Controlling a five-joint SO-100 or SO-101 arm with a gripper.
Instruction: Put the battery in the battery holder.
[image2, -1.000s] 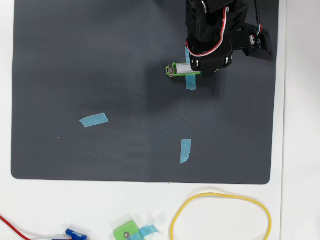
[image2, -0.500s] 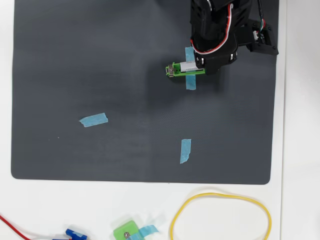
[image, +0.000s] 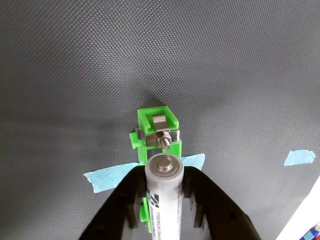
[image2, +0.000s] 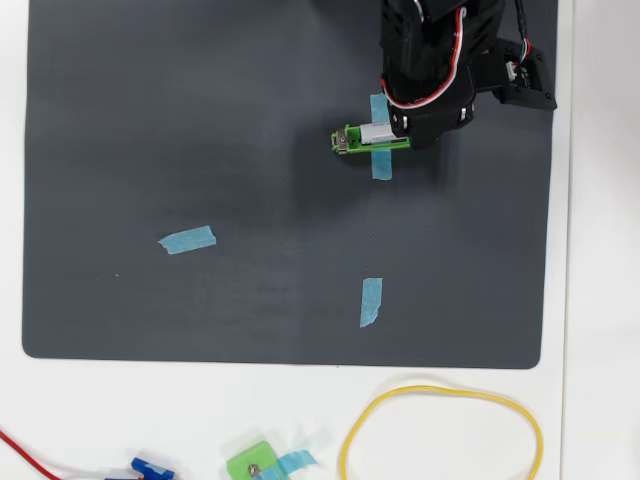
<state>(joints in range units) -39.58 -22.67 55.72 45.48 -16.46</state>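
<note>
Both views are bright and evenly lit, with no harsh glare. In the wrist view the dark mat (image: 160, 55) shows its fine weave sharply at centre, dimming slightly toward the upper corners. The battery (image: 163, 192) reads crisp at its grey metal end, which catches a soft sheen, while its printing near the bottom edge softens. The black claw (image: 164, 200) is dark, its edges and screw holes still visible. A faint shadow pools beside the battery holder (image: 157, 131). In the overhead view the white worktop (image2: 600, 300) runs near overexposure, and a diffuse shadow spreads on the mat left of the arm. Straight edges show no noticeable distortion.
</note>
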